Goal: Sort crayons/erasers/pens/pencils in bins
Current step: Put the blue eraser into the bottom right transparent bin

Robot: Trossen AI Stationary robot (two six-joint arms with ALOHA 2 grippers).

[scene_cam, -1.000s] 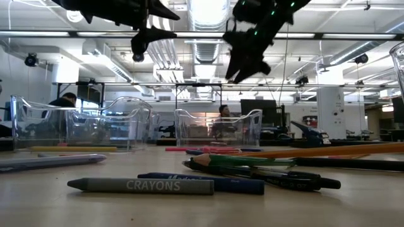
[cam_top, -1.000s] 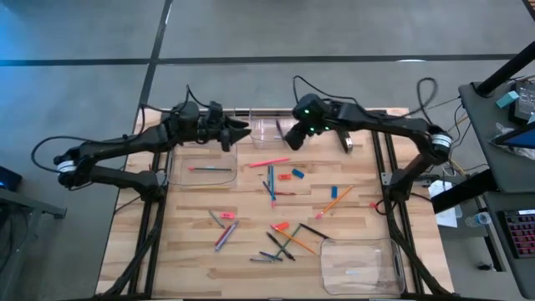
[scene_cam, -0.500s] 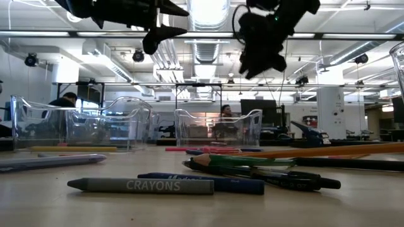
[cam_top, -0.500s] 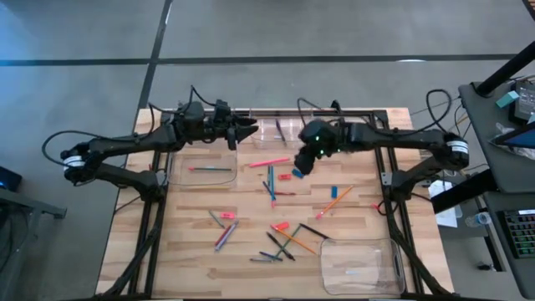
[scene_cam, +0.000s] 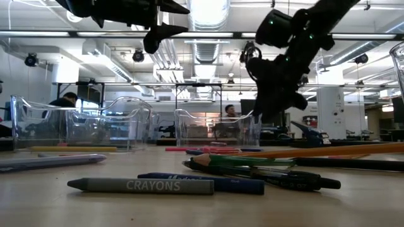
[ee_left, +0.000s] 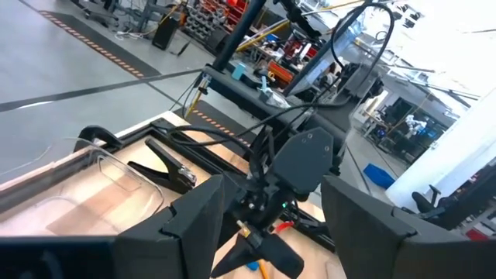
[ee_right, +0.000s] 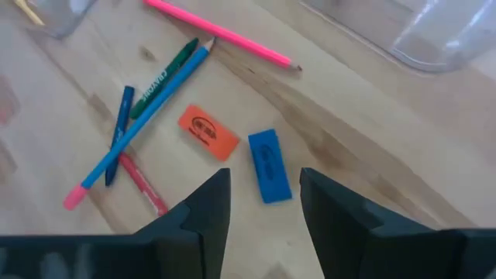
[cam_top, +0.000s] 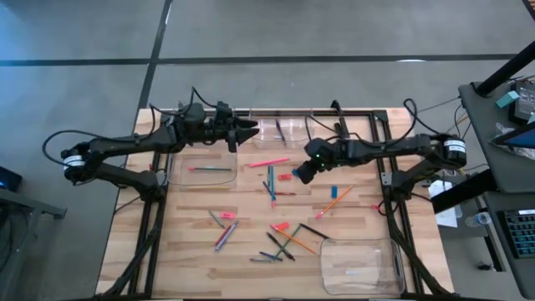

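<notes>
blue eraser point(ee_right: 270, 166) | right gripper point(ee_right: 263, 203) above, fingers apart (angled down)

Robotics lab: ceiling ducts point(scene_cam: 208, 53), workbenches point(ee_left: 294, 74), monitors point(scene_cam: 255, 107).

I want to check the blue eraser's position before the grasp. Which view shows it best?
The right wrist view: the blue eraser lies large and unobstructed beside the orange eraser, just ahead of the right gripper's open jaws. The high view shows it only as a speck; the low and left wrist views don't show it clearly.

Clear glossy plastic bins point(cam_top: 203, 170), wood table point(cam_top: 188, 242)
</notes>
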